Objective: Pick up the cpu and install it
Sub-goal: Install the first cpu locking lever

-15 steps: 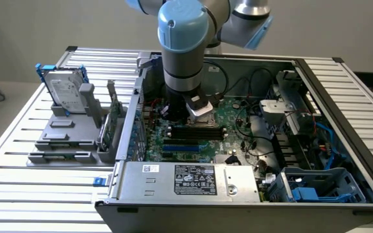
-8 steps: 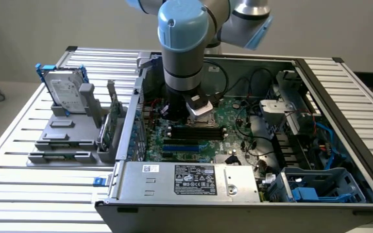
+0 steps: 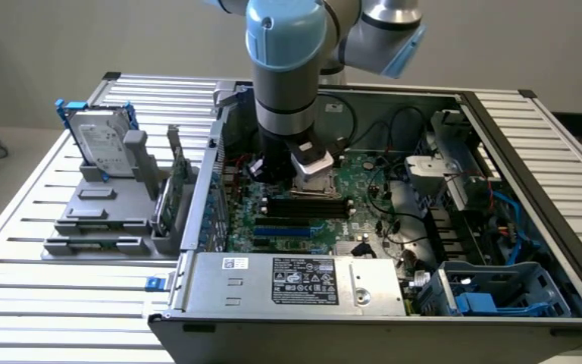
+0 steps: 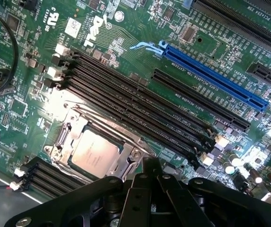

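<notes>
The single blue-and-silver robot arm [image 3: 289, 76] is reaching down into the open black desktop computer case [image 3: 533, 227], placing its black gripper [image 4: 150, 166] just over the green motherboard [image 4: 126, 52]. The fingers are standing closed together, narrow, with nothing visibly clamped between them. The cpu, a small flat square chip with a pale silvery metal top [image 4: 94, 152], is lying inside the dark metal-framed socket [image 4: 74, 127] on the board, just beside the gripper's tip and next to the row of long black memory slots [image 4: 140, 109]; it appears already seated, though whether the retaining frame is latched cannot be told. Judging from this, the installing step is nearing its end. Doing it well is calling for a level chip resting flat in its recess, gentle downward force only, and fingers keeping clear of the nearby slots and the long blue expansion slot [image 4: 216, 75]. A silver rectangular hard drive with a blue frame [image 3: 104, 140] is standing on the grey fixture outside the case.
</notes>
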